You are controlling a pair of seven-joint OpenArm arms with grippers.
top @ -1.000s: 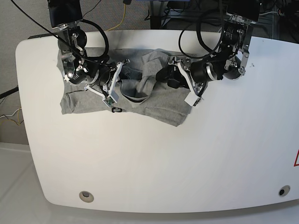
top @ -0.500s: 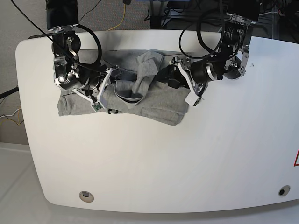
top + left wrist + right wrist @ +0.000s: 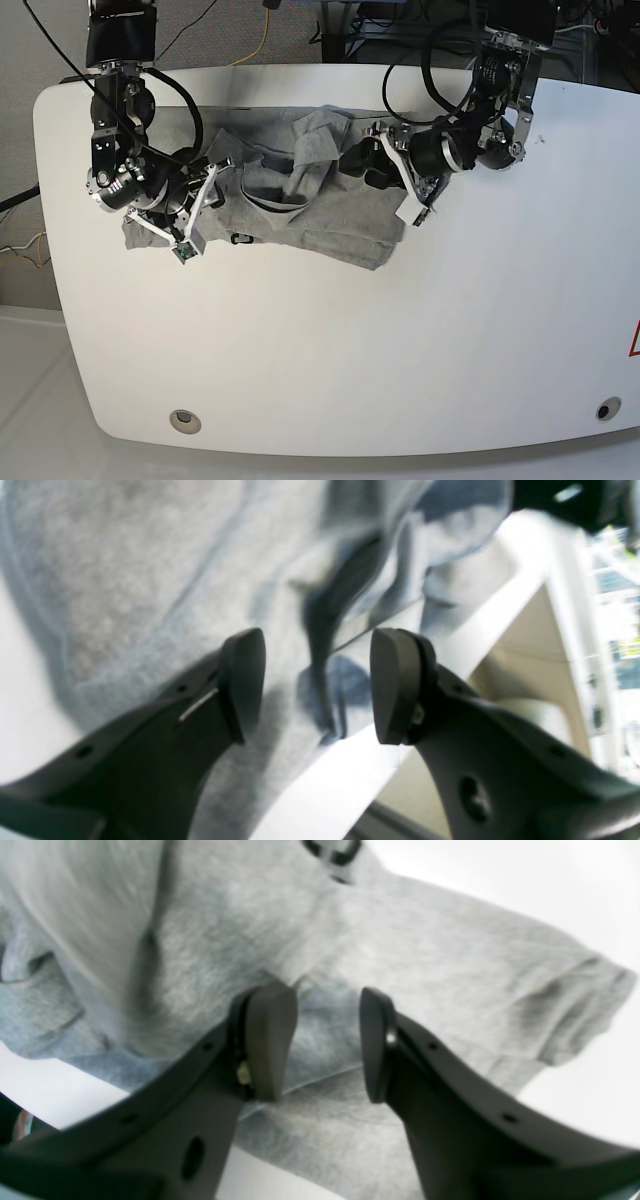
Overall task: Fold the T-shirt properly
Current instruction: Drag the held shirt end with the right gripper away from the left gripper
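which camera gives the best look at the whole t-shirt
The base view: it shows the whole crumpled T-shirt on the white table between both arms. The left wrist view shows blurred grey folds and some of the table; the right wrist view shows one sleeve and nearby cloth.

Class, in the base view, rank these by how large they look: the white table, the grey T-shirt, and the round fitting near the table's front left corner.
1. White table, by far the largest.
2. Grey T-shirt, bunched across the far side.
3. Round fitting, smallest.
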